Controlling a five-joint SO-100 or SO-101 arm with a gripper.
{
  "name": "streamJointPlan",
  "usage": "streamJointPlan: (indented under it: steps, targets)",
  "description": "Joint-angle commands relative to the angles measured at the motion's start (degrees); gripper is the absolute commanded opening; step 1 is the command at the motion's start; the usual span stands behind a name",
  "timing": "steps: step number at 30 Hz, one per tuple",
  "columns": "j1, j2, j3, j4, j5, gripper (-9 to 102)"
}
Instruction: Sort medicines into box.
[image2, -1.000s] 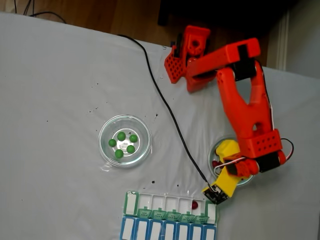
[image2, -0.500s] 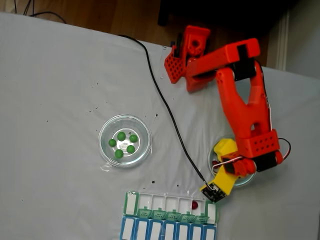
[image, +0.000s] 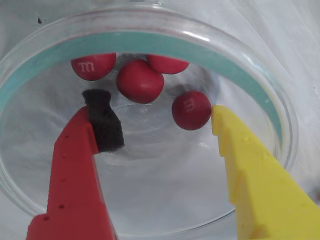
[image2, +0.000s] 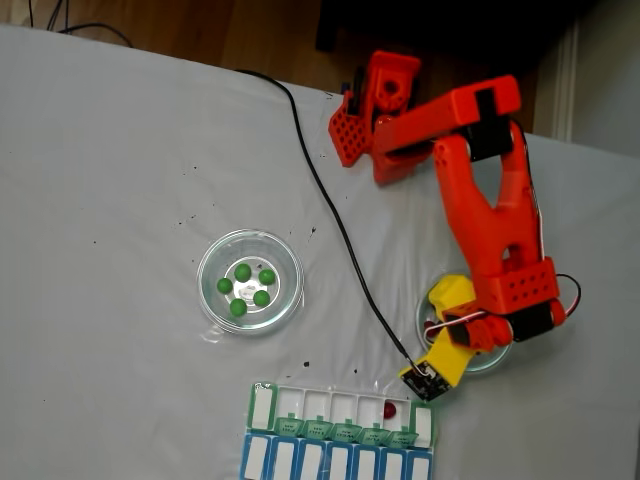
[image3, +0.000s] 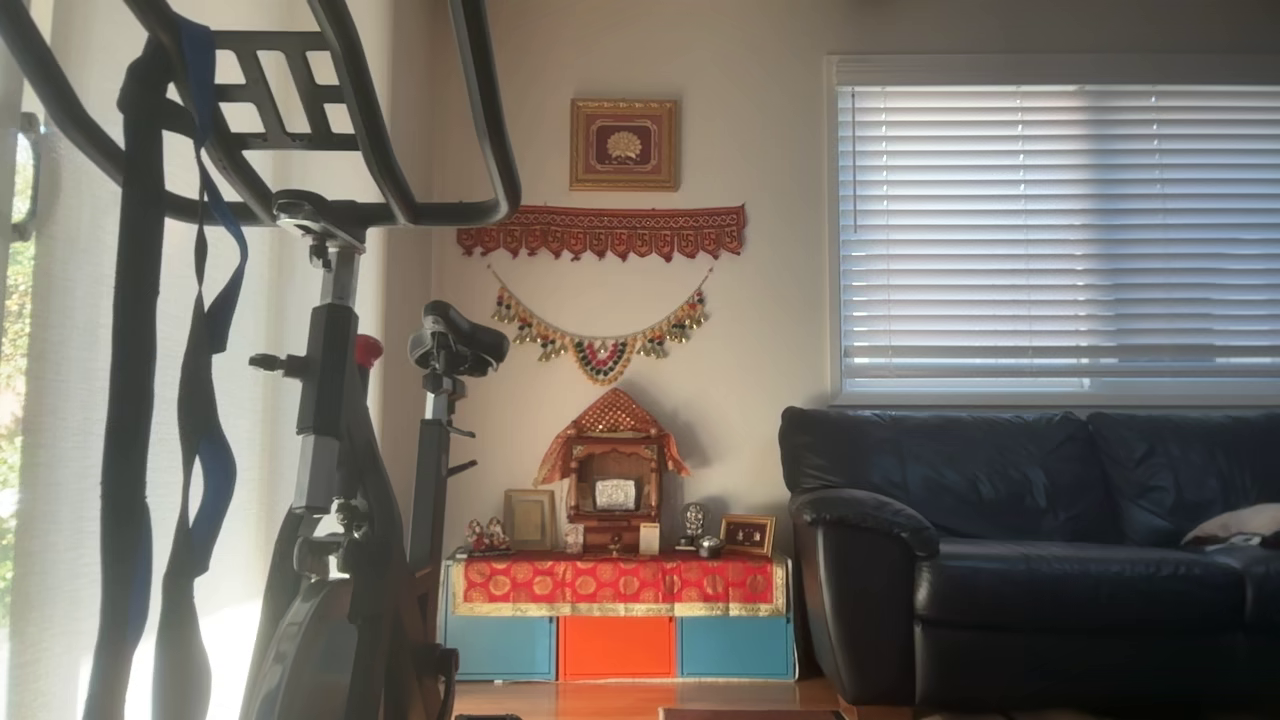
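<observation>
In the wrist view, several red medicines lie in a clear glass dish (image: 280, 115); one red ball (image: 191, 110) touches the tip of my yellow finger (image: 250, 170). My gripper (image: 157, 105) stands open inside this dish, with the red finger and its black pad (image: 105, 125) on the left. Nothing is held between them. In the fixed view the gripper (image2: 440, 322) hangs over the right dish (image2: 492, 362). Several green medicines (image2: 246, 283) sit in the left dish (image2: 215, 255). The green-and-white box (image2: 300, 402) lies at the bottom edge with one red ball (image2: 389, 409) in a compartment.
A blue-and-white organizer row (image2: 335, 462) adjoins the box below. A black cable (image2: 340, 230) runs from the table's back edge across the white cloth to the wrist camera (image2: 425, 381), passing close to the box's right end.
The gripper and wrist camera have shifted slightly left and up over the right dish. The balls in the green dish and the box have not moved.
</observation>
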Motion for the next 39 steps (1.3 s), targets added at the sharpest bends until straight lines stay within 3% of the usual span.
streamJointPlan:
  steps: [1,39]
  targets:
    - [-1.3,2.7,-0.1,-1.3,0.9,30]
    - [-3.0,5.6,6.7,-7.9,2.0,21]
